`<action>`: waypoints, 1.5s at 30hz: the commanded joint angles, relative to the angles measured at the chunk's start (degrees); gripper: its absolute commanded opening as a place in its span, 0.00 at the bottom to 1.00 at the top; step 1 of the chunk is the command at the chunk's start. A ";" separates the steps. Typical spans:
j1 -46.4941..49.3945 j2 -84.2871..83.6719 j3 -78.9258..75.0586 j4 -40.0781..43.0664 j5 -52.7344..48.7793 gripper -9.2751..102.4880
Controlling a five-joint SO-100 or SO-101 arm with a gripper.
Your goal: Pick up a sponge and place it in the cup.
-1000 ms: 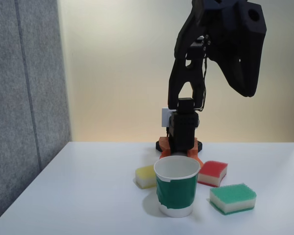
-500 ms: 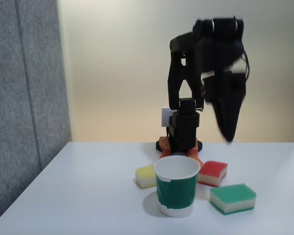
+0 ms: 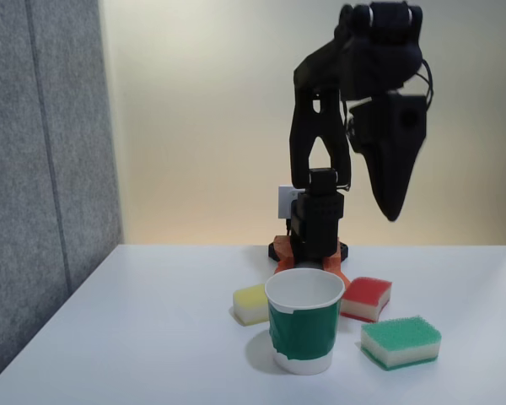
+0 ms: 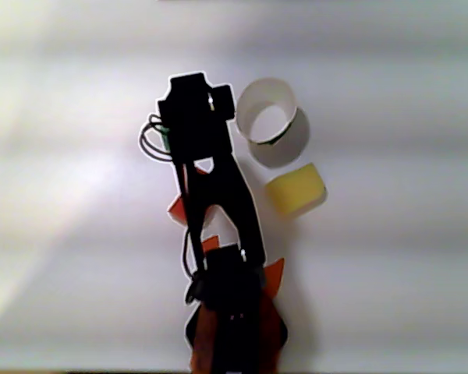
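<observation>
The sponge (image 3: 367,297), red on top with a cream base, lies flat on the white table (image 3: 152,337) in the fixed view, just behind and to the right of the cup (image 3: 304,321) and close in front of the arm's orange base (image 3: 280,249). The cup stands upright with its mouth open, white with a wide green band, and nothing shows inside its rim. A green sponge (image 3: 401,342) lies to the right of the cup, nearer the camera than the red one and apart from it. A yellow sponge (image 3: 251,304) lies just left of the cup and slightly behind it.

The gripper (image 3: 393,213) hangs high in the air, pointing down, above and slightly right of the red sponge and well clear of everything on the table. Its black fingers come together into a single narrow tip, and it carries nothing.

In the view from above, the arm (image 4: 210,179) stretches up the picture, with the cup (image 4: 253,105) just right of its far end and the yellow sponge (image 4: 295,189) below the cup.
</observation>
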 commanded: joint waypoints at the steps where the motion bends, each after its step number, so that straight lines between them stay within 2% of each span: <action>1: -1.67 1.67 -2.11 1.41 -0.26 0.11; 2: -1.85 2.20 -1.93 1.32 -0.18 0.11; 5: -2.46 3.87 -1.23 1.14 -0.88 0.23; 12: -6.59 8.35 4.66 -0.18 -2.20 0.27; 15: -9.58 13.36 11.78 -4.48 -2.72 0.37; 20: -12.30 24.35 27.95 -14.94 -3.52 0.39; 23: -12.39 25.58 30.06 -14.94 -4.39 0.40; 34: -9.05 30.67 43.15 -26.28 -10.37 0.40; 45: -3.43 30.50 44.12 -24.26 -16.61 0.40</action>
